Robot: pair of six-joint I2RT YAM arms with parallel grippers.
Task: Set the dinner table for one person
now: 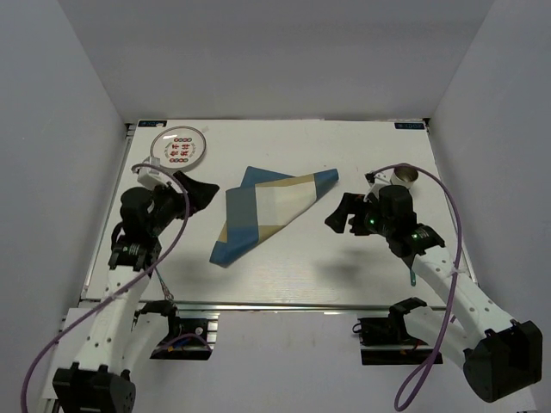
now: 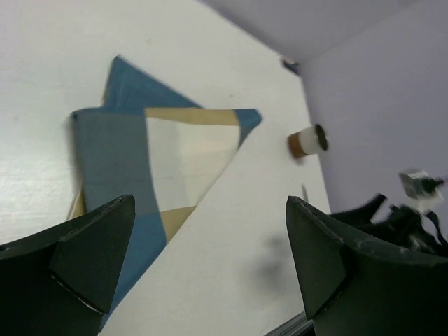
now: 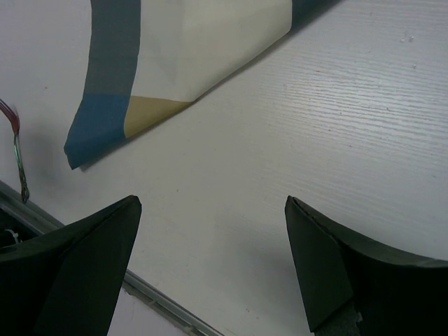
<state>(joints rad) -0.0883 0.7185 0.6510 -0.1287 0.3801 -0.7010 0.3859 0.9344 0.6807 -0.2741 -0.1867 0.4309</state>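
Observation:
The dinner table [image 1: 344, 146] is a white tabletop with an aluminium rail [image 1: 284, 304] along its near edge. A blue-and-tan checked placemat [image 1: 267, 211] lies folded and skewed at its middle. It also shows in the left wrist view [image 2: 161, 161] and the right wrist view [image 3: 175, 56]. A patterned plate [image 1: 178, 148] sits at the back left. A small cup [image 1: 403, 177] stands at the right and shows in the left wrist view [image 2: 308, 141]. My left gripper [image 1: 202, 194] is open and empty, left of the placemat. My right gripper [image 1: 337, 215] is open and empty, right of it.
A thin metal utensil [image 1: 162, 282] lies near the front left edge and shows in the right wrist view [image 3: 19, 161]. A small teal item [image 1: 413, 277] lies by the right arm. White walls enclose the table on three sides.

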